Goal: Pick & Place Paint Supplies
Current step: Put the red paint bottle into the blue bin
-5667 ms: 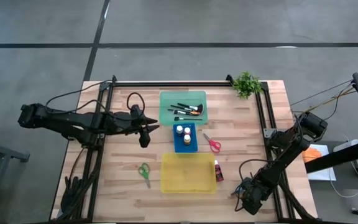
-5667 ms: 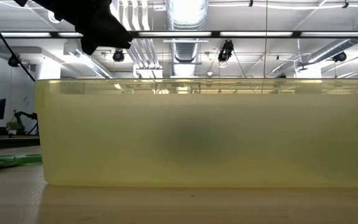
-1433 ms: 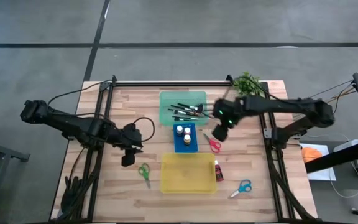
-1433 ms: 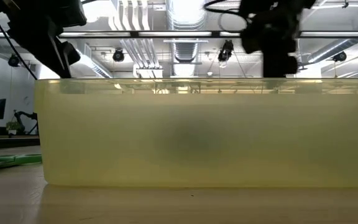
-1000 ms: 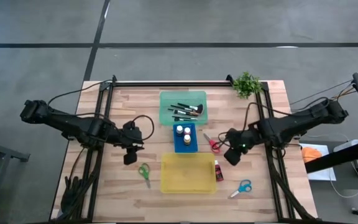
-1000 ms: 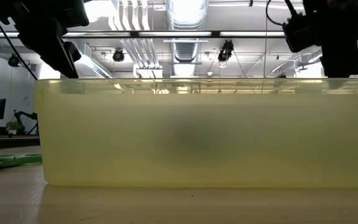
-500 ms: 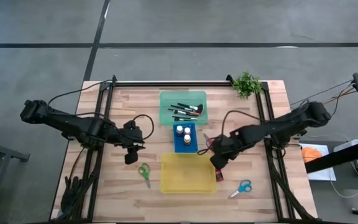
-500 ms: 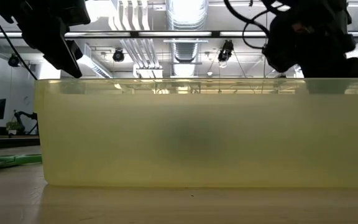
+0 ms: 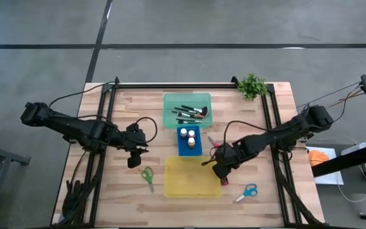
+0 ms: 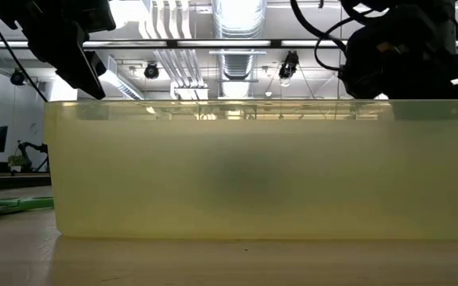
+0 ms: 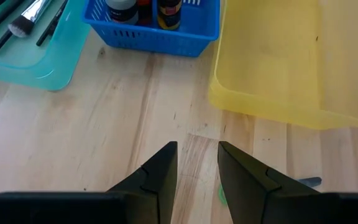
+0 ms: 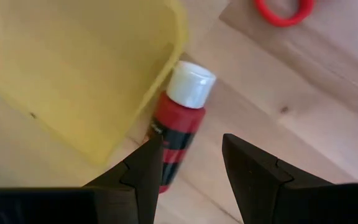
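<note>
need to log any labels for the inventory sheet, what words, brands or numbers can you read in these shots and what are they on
No text can be read in any view.
Red paint bottle lying beside the yellow tray, under the open right gripper: a black band on its body, any print too blurred to read.
Bottles in the blue basket: labels cut off and blurred.
Left gripper, open over bare wood: no markings.
</note>
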`<state>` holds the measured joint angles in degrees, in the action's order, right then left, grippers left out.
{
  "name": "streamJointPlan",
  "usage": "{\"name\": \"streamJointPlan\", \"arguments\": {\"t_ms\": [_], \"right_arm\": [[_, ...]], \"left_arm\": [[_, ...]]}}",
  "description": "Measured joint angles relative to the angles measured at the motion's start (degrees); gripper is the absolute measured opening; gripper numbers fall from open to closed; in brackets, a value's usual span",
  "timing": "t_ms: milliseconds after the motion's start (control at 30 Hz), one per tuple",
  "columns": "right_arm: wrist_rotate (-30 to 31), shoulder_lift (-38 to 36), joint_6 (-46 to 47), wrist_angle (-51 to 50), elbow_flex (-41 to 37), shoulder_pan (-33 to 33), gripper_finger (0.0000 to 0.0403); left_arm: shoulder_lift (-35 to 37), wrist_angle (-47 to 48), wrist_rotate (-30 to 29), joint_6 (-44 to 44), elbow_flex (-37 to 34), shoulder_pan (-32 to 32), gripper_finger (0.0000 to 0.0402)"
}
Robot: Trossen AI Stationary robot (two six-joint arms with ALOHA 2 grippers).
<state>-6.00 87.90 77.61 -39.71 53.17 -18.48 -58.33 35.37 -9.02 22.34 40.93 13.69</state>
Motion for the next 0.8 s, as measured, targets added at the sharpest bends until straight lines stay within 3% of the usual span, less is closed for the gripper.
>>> {"name": "streamJointPlan", "arguments": {"t_ms": [400, 533, 800], "right_arm": [[-0.43, 5.16, 1.04, 3.62, -0.03, -1.82, 0.0164], [-0.55, 5.82, 0.33, -1.73, 0.03, -2.79, 0.0164], [4.67, -1.28, 3.63, -5.33, -0.66, -4.03, 0.0164]], "left_arm": [[0.0, -1.07, 0.02, 0.1, 0.09, 0.0, 0.0126], [0.0, -1.07, 0.56, 0.18, 0.33, 0.02, 0.0126], [0.0, -1.52, 1.09, 0.18, 0.37, 0.0, 0.0126]]}}
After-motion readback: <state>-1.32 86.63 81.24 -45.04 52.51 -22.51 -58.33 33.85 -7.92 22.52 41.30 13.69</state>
